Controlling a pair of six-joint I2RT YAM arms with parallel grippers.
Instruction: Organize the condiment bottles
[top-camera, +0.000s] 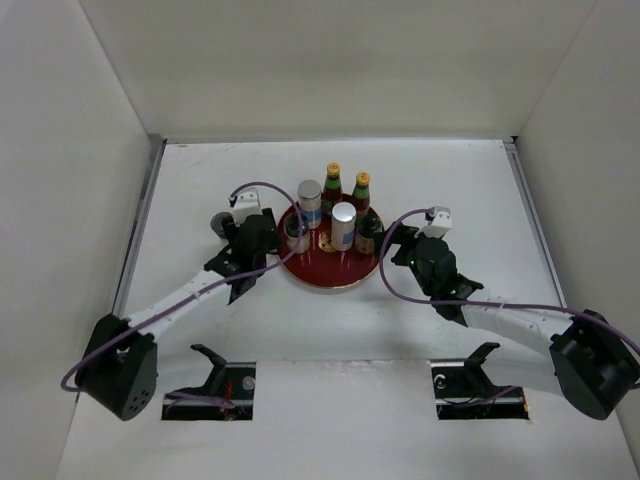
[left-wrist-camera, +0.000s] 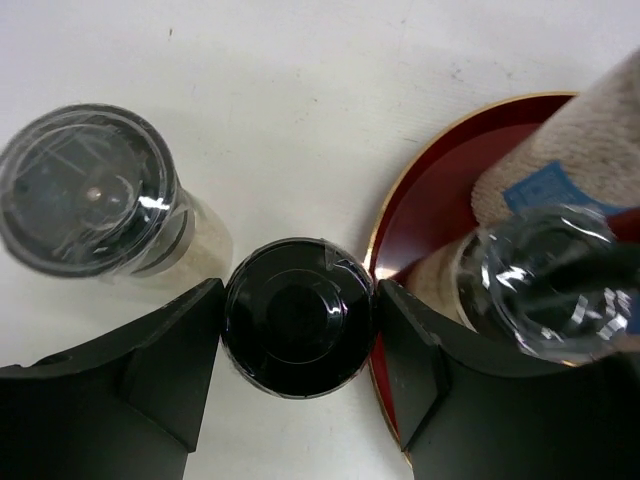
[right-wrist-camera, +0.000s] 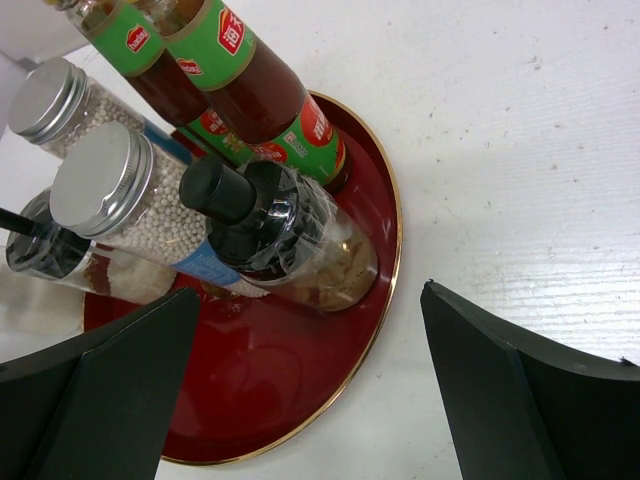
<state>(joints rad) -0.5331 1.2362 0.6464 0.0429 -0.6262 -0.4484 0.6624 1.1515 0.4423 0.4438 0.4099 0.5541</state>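
My left gripper (left-wrist-camera: 298, 330) is shut on a squat black-lidded jar (left-wrist-camera: 298, 318) on the white table, just outside the red tray's left rim (left-wrist-camera: 400, 205). In the top view this gripper (top-camera: 270, 242) hides that jar. A second dark-lidded jar (left-wrist-camera: 90, 190) stands on the table to its left (top-camera: 220, 224). On the tray (top-camera: 330, 275) stand two sauce bottles (top-camera: 333, 185) (top-camera: 362, 192), two silver-topped cylinders (top-camera: 310, 200) (top-camera: 344, 225) and two dark-lidded jars (top-camera: 297, 236) (top-camera: 366, 236). My right gripper (right-wrist-camera: 310, 330) is open and empty over the tray's right rim (right-wrist-camera: 385, 300), near a dark-lidded jar (right-wrist-camera: 270, 235).
White walls enclose the table on the left, right and back. The grippers flank the tray on both sides (top-camera: 395, 250). Two dark holders (top-camera: 210, 385) (top-camera: 475, 385) sit in slots at the near edge between the arm bases.
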